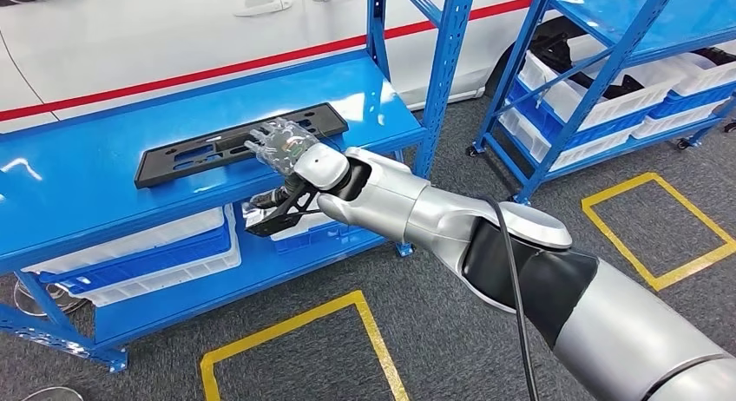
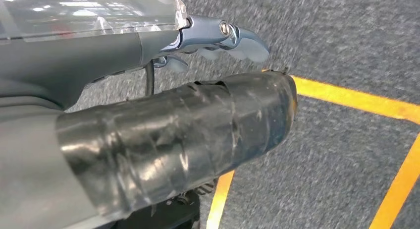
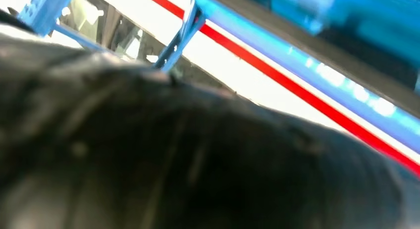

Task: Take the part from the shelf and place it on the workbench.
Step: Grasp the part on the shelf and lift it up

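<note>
Grey carpet with yellow floor tape (image 1: 347,318) lies nearest us. Past it, our right hand (image 1: 282,145) reaches over the blue workbench (image 1: 78,171), fingers on the near edge of the black part (image 1: 208,147) lying flat on the benchtop; we cannot tell if they grip. Left hand (image 2: 163,125) hangs over carpet, fingers curled, holding nothing. Behind the workbench, a white car (image 1: 147,36).

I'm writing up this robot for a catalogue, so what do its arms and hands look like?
The right arm is glossy silver with black joint sections and a black cable running along it. The right hand has a clear shell. The left hand has a grey cover, a clear shell, a black-taped thumb and metallic fingers.
</note>
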Motion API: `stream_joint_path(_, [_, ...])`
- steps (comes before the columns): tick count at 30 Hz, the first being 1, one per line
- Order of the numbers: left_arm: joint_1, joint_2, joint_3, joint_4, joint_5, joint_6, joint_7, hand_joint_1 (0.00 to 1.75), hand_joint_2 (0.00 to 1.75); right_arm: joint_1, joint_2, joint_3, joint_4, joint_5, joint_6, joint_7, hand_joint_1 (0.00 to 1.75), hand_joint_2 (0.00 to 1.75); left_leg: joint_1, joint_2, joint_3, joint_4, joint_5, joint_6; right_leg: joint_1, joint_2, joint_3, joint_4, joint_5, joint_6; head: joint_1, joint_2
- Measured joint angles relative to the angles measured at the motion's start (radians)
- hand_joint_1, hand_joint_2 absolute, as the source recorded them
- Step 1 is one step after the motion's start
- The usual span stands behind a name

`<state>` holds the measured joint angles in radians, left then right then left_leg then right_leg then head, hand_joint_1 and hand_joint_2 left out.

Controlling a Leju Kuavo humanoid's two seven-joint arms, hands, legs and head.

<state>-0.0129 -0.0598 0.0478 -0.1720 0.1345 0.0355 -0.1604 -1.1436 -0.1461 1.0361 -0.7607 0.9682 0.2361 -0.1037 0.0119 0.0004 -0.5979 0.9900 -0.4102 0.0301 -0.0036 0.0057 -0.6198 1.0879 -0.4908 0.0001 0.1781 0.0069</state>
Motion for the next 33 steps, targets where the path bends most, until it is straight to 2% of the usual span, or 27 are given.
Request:
stream_joint_path(2, [-0.001,0.000,0.000,0.000,0.000,0.000,0.000,0.00,0.00,0.002,0.000,0.000,0.001,0.000,0.000,0.000,0.00,0.00,0.000,0.001,0.003,-0.002,-0.001,0.005,-0.003,0.000,-0.064,0.121,-0.051,0.005,0.000,0.000])
stream_joint_path(3, [-0.002,0.000,0.000,0.000,0.000,0.000,0.000,0.00,0.00,0.006,0.000,0.001,0.002,0.000,0.001,0.000,0.00,0.00,-0.001,0.001,0.003,0.000,-0.003,0.006,-0.005,-0.001,-0.097,0.176,-0.066,0.008,0.000,0.000])
stream_joint_path(4, [-0.002,0.000,0.000,0.000,-0.001,0.000,0.000,0.00,0.00,0.010,0.000,0.002,0.003,0.000,0.001,0.000,0.00,0.00,-0.001,0.001,0.003,0.003,-0.006,0.007,-0.008,-0.001,-0.118,0.204,-0.064,0.011,0.000,0.000])
stream_joint_path(5, [-0.002,0.000,0.000,0.000,-0.001,0.000,0.000,0.00,0.00,0.013,0.000,0.003,0.004,0.000,0.001,0.000,0.00,0.00,0.000,0.000,0.004,0.007,-0.011,0.006,-0.010,-0.001,-0.122,0.196,-0.043,0.013,0.000,0.000])
stream_joint_path(6, [-0.002,0.000,0.000,0.000,-0.002,0.000,0.000,0.00,0.00,0.014,0.000,0.004,0.005,0.000,0.001,0.000,0.00,0.00,0.000,-0.001,0.004,0.014,-0.016,0.004,-0.013,-0.002,-0.108,0.154,-0.009,0.014,0.000,0.000])
stream_joint_path(8, [-0.002,-0.002,0.000,0.000,-0.003,0.000,0.000,0.00,0.00,0.013,0.000,0.005,0.006,0.001,0.001,0.000,0.00,0.00,0.000,-0.004,0.001,0.031,-0.030,-0.004,-0.014,-0.004,-0.057,0.035,0.048,0.011,0.000,0.000])
stream_joint_path(9, [-0.002,-0.002,0.000,0.000,-0.004,0.000,0.001,0.00,0.00,0.012,0.001,0.006,0.007,0.002,0.000,-0.001,0.00,0.00,-0.001,-0.005,-0.002,0.039,-0.036,-0.009,-0.013,-0.005,-0.038,-0.005,0.060,0.007,0.000,0.000])
stream_joint_path(11, [-0.003,-0.002,0.000,0.000,-0.006,0.000,0.001,0.00,0.00,0.014,0.003,0.007,0.008,0.002,0.000,-0.001,0.00,0.00,-0.003,-0.006,-0.007,0.044,-0.039,-0.019,-0.007,-0.004,-0.028,-0.027,0.058,-0.002,0.000,0.000])
stream_joint_path(14, [-0.002,-0.003,0.000,0.000,-0.007,0.000,0.002,0.00,0.00,0.014,0.004,0.008,0.010,0.003,-0.001,0.000,0.00,0.00,0.000,-0.005,-0.008,0.054,-0.051,-0.034,-0.010,-0.002,-0.020,-0.039,0.060,-0.020,0.000,0.000])
stream_joint_path(16, [-0.003,-0.004,0.000,0.000,-0.008,0.000,0.002,0.00,0.00,0.013,0.007,0.008,0.011,0.003,-0.002,0.000,0.00,0.00,0.002,-0.004,-0.042,0.132,-0.094,-0.044,-0.013,-0.002,-0.010,-0.048,0.061,-0.030,-0.001,0.000])
stream_joint_path(18, [-0.004,-0.005,0.000,0.000,-0.008,0.000,0.002,0.00,0.00,0.016,0.009,0.008,0.012,0.003,-0.002,-0.001,0.00,0.00,0.003,-0.004,-0.108,0.257,-0.144,-0.050,-0.011,-0.002,-0.005,-0.049,0.058,-0.034,0.000,0.000])
stream_joint_path(19, [-0.003,-0.005,0.000,0.000,-0.008,0.000,0.002,0.00,0.00,0.018,0.010,0.008,0.013,0.003,-0.002,-0.001,0.00,0.00,0.004,-0.004,-0.133,0.298,-0.150,-0.051,-0.010,-0.002,-0.004,-0.048,0.056,-0.035,0.000,0.000])
stream_joint_path(20, [-0.002,-0.005,0.000,0.000,-0.008,0.000,0.002,0.00,0.00,0.020,0.010,0.008,0.014,0.003,-0.002,-0.001,0.00,0.00,0.003,-0.004,-0.142,0.303,-0.137,-0.051,-0.010,-0.001,-0.002,-0.048,0.054,-0.035,0.000,0.000])
stream_joint_path(21, [-0.001,-0.005,0.000,0.000,-0.008,0.000,0.002,0.00,0.00,0.020,0.010,0.008,0.014,0.003,-0.002,-0.001,0.00,0.00,0.003,-0.004,-0.131,0.269,-0.107,-0.049,-0.009,-0.001,0.001,-0.047,0.052,-0.035,-0.001,0.000])
stream_joint_path(22, [0.000,-0.005,0.000,0.000,-0.008,0.000,0.002,0.00,0.00,0.019,0.011,0.008,0.015,0.003,-0.002,-0.001,0.00,0.00,0.003,-0.004,-0.103,0.204,-0.065,-0.045,-0.009,0.000,0.005,-0.047,0.049,-0.033,-0.001,0.000])
stream_joint_path(24, [-0.001,-0.004,0.000,0.000,-0.008,0.000,0.002,0.00,0.00,0.017,0.012,0.008,0.015,0.003,-0.002,-0.001,0.00,0.00,0.000,-0.004,-0.043,0.079,-0.015,-0.036,-0.007,0.001,0.011,-0.047,0.044,-0.028,0.000,0.000])
stream_joint_path(25, [-0.002,-0.004,0.000,0.000,-0.008,0.000,0.002,0.00,0.00,0.016,0.012,0.008,0.015,0.003,-0.003,-0.001,0.00,0.00,-0.003,-0.005,-0.027,0.044,-0.007,-0.032,-0.006,0.001,0.013,-0.049,0.043,-0.024,0.000,0.000])
stream_joint_path(27, [-0.003,-0.004,0.000,0.000,-0.009,0.000,0.002,0.00,0.00,0.015,0.012,0.008,0.016,0.003,-0.003,-0.001,0.00,0.00,-0.008,-0.006,-0.021,0.029,-0.011,-0.025,-0.006,0.002,0.013,-0.053,0.044,-0.013,0.000,0.000])
stream_joint_path(29, [-0.002,-0.004,0.000,0.000,-0.009,0.000,0.002,0.00,0.00,0.014,0.012,0.008,0.016,0.004,-0.004,-0.001,0.00,0.00,-0.003,-0.005,-0.013,0.018,-0.007,-0.013,-0.006,0.000,0.011,-0.046,0.035,-0.003,0.000,0.000])
stream_joint_path(31, [-0.003,-0.004,0.000,0.000,-0.009,0.000,0.002,0.00,0.00,0.011,0.011,0.008,0.017,0.004,-0.005,-0.001,0.00,0.00,0.002,-0.003,-0.003,0.005,-0.002,-0.001,-0.005,0.000,-0.021,0.022,-0.005,0.004,0.000,0.000])
stream_joint_path(33, [-0.004,-0.004,0.000,0.000,-0.009,-0.001,0.001,0.00,0.00,0.013,0.010,0.008,0.019,0.005,-0.006,0.000,0.00,0.00,0.000,-0.002,-0.002,0.005,-0.005,0.005,-0.007,0.000,-0.089,0.152,-0.059,0.007,0.000,0.000])
